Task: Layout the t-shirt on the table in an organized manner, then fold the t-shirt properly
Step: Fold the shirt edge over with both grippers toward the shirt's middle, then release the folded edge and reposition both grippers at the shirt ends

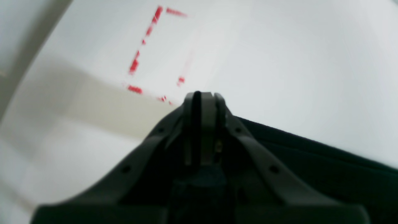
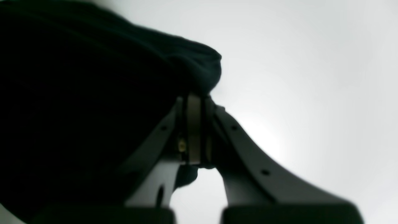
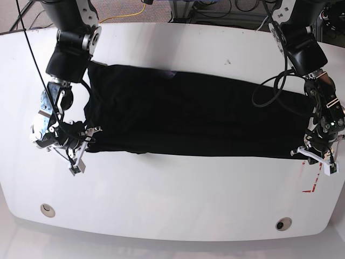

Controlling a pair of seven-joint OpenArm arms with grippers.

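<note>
The black t-shirt point(image 3: 188, 113) lies spread lengthwise across the white table point(image 3: 178, 194), with a faint purple patch near its far edge. My right gripper point(image 3: 90, 138) sits at the shirt's near corner on the base view's left. In the right wrist view that gripper point(image 2: 196, 97) is shut, with a bunched fold of the t-shirt point(image 2: 77, 93) at its tips. My left gripper point(image 3: 309, 145) is at the near corner on the opposite side. Its wrist view shows the left gripper point(image 1: 203, 93) shut well above the table point(image 1: 279, 62), and the t-shirt point(image 1: 326, 161) edge runs out from under it.
A broken red outline mark point(image 1: 135, 63) is on the table just beyond the left gripper, also visible as the red mark point(image 3: 315, 186) near the table's edge. Two small round holes point(image 3: 47, 209) point(image 3: 280, 223) sit near the front edge. Cables hang behind the table.
</note>
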